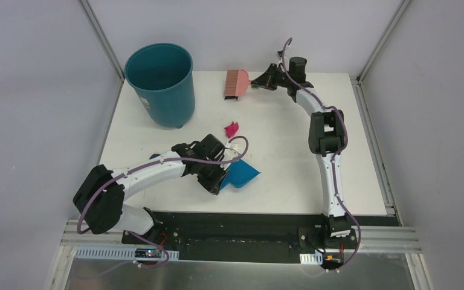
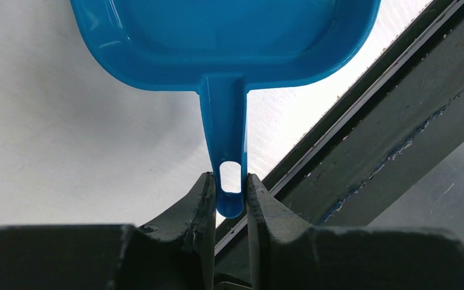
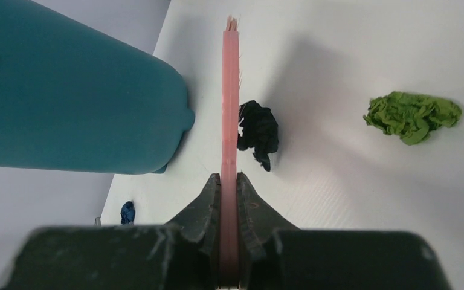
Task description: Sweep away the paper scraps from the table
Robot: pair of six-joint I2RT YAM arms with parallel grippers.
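White worktop [image 1: 290,151] carries a teal bin [image 1: 160,84] at its far-left corner. Near the front edge, the left gripper [image 2: 229,187] pinches the blue dustpan [image 1: 241,174] by its handle. At the far edge, the right gripper [image 3: 229,184] clamps the pink brush [image 1: 237,83]. The paper scraps [image 1: 232,128] lie loose: a magenta one mid-worktop, a black one [image 3: 258,130] just beside the brush, a green one [image 3: 412,115] nearby.

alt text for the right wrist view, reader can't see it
The right gripper is shut on a pink brush, seen edge-on over the white table. A black paper scrap lies beside the brush, a green one farther right; the teal bin fills the left.
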